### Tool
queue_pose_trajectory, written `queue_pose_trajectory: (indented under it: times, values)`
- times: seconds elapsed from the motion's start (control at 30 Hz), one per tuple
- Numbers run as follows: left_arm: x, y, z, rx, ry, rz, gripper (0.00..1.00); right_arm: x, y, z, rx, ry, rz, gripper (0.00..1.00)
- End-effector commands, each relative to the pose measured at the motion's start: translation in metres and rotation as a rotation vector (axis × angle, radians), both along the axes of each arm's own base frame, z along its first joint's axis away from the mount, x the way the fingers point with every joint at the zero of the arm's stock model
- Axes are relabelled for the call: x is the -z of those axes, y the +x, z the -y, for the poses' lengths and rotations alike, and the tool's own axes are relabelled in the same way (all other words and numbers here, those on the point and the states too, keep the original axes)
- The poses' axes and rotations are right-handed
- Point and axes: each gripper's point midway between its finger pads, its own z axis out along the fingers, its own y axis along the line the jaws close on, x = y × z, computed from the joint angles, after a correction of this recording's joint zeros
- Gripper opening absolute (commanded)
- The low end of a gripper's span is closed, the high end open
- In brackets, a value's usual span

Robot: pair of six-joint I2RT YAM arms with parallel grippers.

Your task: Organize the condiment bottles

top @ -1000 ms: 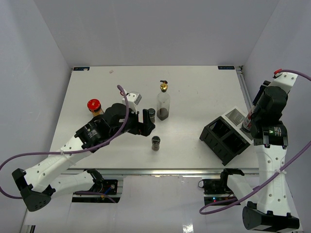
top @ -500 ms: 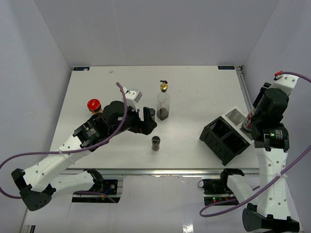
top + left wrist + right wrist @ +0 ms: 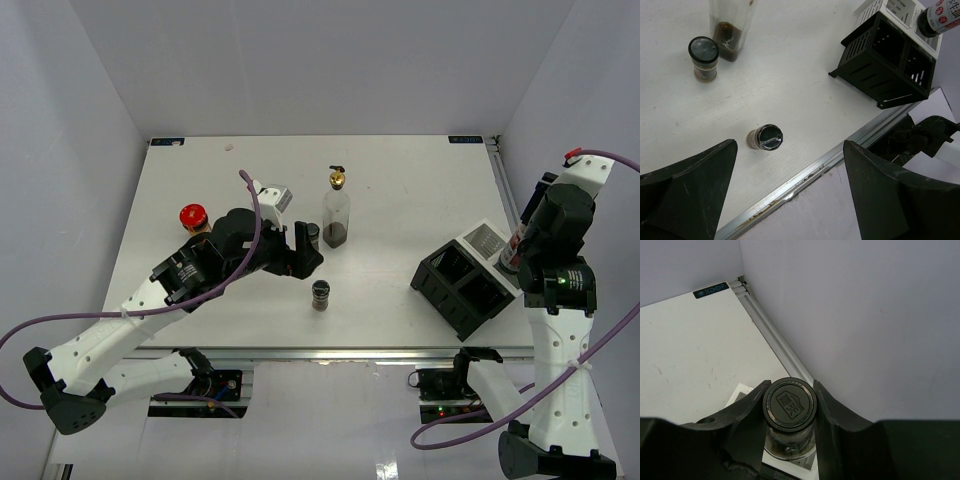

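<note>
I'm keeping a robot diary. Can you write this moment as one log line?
right gripper: shut on tall dark bottle beside black box | left gripper: open, empty, near small jar | red-capped jar: upright

Matt white table [image 3: 400, 180], clear glass bottle [image 3: 336, 222], black plastic box [image 3: 875, 82].

White table [image 3: 400, 180]: red-cap jar [image 3: 192, 217], gold-top btl [image 3: 336, 220], black-lid jar [image 3: 312, 236] beside it, 2nd black-lid jar [image 3: 320, 294], black box [image 3: 440, 308].

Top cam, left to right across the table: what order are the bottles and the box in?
red-capped jar → gold-topped bottle → black box → tall dark bottle
</note>
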Motion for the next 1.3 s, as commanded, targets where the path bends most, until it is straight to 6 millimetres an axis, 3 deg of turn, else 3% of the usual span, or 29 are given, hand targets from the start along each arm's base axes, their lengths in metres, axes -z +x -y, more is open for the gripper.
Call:
queue_pose_trajectory:
  times: [0.0, 0.3, 0.7, 1.27]
  values:
    - [-0.021, -0.002, 0.002, 0.011, -0.051, 0.015, 0.98, -0.039, -0.011, 0.003, 0.009, -0.037, 0.096, 0.08]
    - [-0.022, -0.004, 0.004, 0.015, -0.067, 0.006, 0.98, -0.043, -0.013, 0.001, -0.006, -0.036, 0.104, 0.08]
    - [-0.019, 0.000, 0.006, 0.014, -0.041, 0.008, 0.98, -0.014, -0.005, 0.003, 0.011, -0.019, 0.108, 0.08]
    - [-0.008, 0.004, 0.010, 0.006, -0.035, -0.009, 0.98, 0.034, -0.024, 0.016, 0.132, 0.026, 0.161, 0.08]
